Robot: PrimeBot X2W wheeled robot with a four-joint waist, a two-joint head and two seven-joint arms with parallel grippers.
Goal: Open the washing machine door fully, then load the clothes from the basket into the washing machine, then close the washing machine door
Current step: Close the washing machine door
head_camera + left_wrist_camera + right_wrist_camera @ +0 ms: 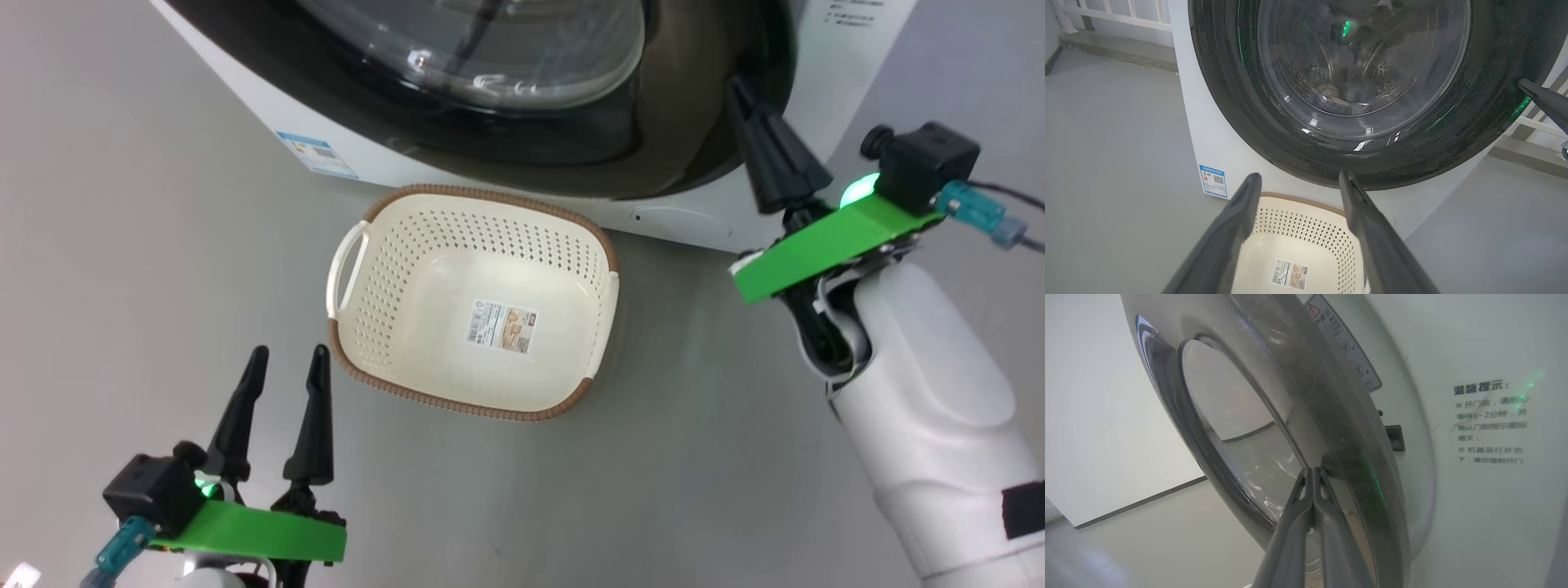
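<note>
**Washing machine** [1208,134]: white box across the top of the head view, with a blue sticker [316,155] on its lower front.

**Door** [522,143]: glossy black ring with bulging glass, standing nearly shut. In the right wrist view a dark latch slot [1395,437] on the white front shows just past the door's rim. I judge it not latched yet.

**Basket** [392,278]: on the floor at centre frame, just below the door. It holds only its paper label [502,327].

**Right gripper** [735,86]: upper right of the head view. The fingers are pressed together with nothing between them, and the tips touch the door's face near the rim.

**Left gripper** [290,351]: lower left, fingers spread and holding nothing. It is near the basket's corner and well apart from the door.

**Clothes** [1331,92]: out of the basket. A dim pale heap low in the drum, seen through the glass in the left wrist view, is probably them, but it is too murky to be sure.

**Stage, by my reckoning:** loading is done and the closing push is in hand.

**Hazards:**
- The narrow tips bear on a slick, curved surface, so an off-square push could make them skid over the rim and leave the door ajar.
- Too light a push may leave the latch uncaught and the door resting open.
- A fold of cloth lying across the seal would block closure, and the seal cannot be seen from here.
</note>
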